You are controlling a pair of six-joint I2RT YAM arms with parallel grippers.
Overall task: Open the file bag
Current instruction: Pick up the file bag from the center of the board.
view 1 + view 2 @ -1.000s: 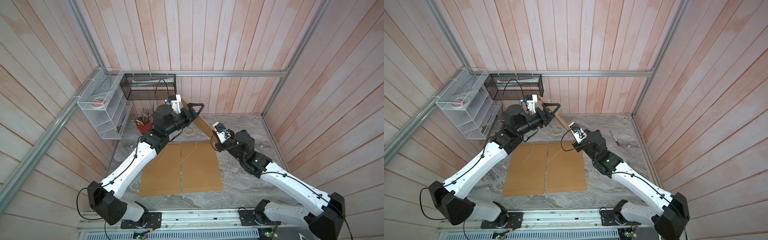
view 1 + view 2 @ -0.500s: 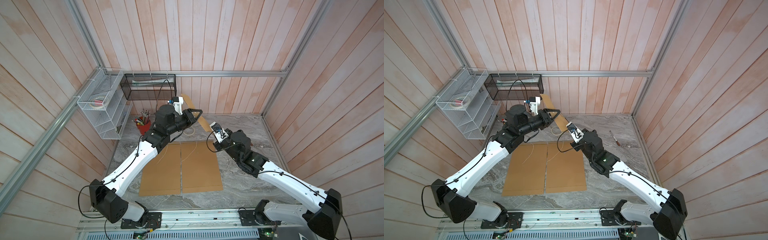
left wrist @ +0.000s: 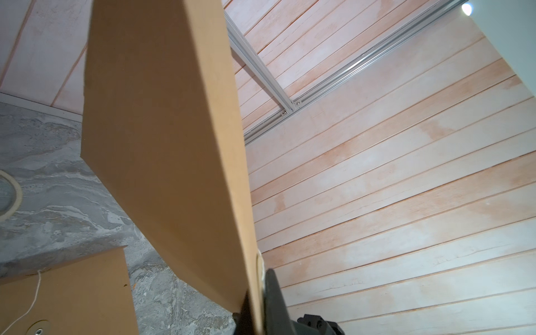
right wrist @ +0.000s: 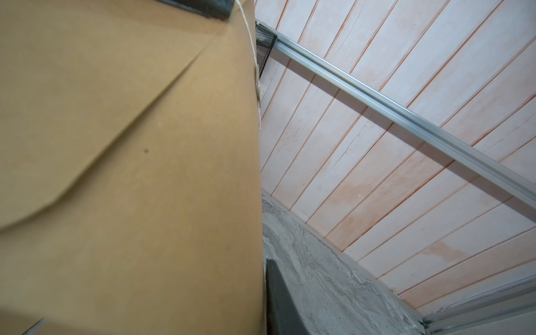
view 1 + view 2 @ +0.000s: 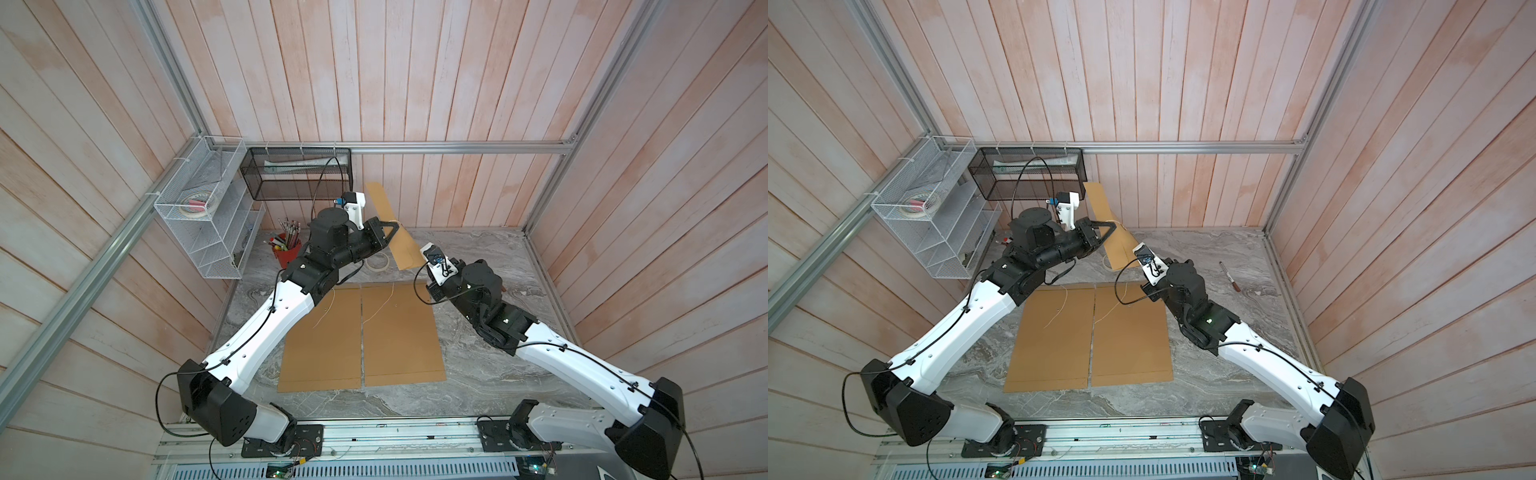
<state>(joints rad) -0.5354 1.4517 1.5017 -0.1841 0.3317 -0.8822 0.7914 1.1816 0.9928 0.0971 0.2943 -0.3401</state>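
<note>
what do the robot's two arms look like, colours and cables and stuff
Both the left arm and right arm have white link shells with black joint housings. A thin black cable is clipped along each, looping free near base and wrist. Each wrist carries a small white camera mount. The left gripper is black with a triangular open frame.

Top views look down; wrist views closely face the file bag [image 3: 162, 145].

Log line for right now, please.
left tool: shut on raised file bag | right tool: at bag's lower end, grip unclear | spare bags: flat on table
</note>
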